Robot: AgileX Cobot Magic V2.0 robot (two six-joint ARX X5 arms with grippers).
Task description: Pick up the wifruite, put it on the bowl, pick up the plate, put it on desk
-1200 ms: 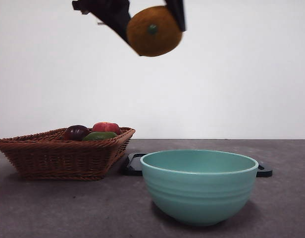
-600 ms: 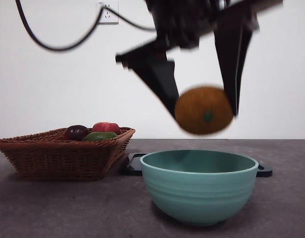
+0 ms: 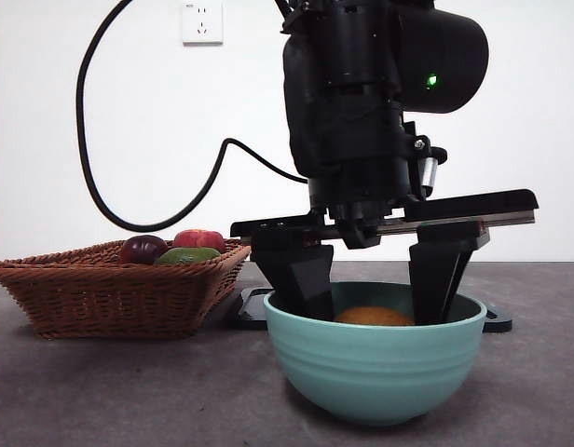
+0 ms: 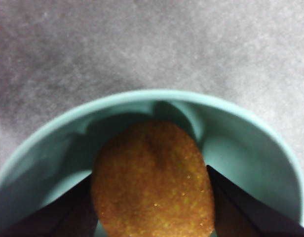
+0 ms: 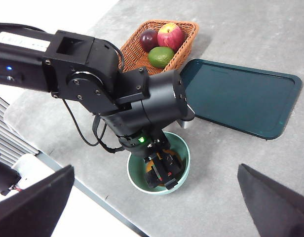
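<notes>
My left gripper (image 3: 375, 293), at the frame's centre, was clamped on the wifruite (image 3: 373, 317), jaws sunk below the rim of the bowl (image 3: 374, 368); the fruit sat directly between them, low inside, so release needed only spreading. My right gripper (image 5: 157, 195) hung apart, waiting

desk (image 3: 101, 391) — grey | on it: bowl (image 3: 375, 368), wicker basket (image 3: 110, 293), dark tray (image 5: 238, 96)

I am seeing the left gripper (image 3: 375, 296) having dropped from high above the table into the deep teal-green ribbed bowl (image 3: 375, 369), its jaws now carrying the small tan rounded fruit (image 3: 373, 317) below the rim.
</notes>
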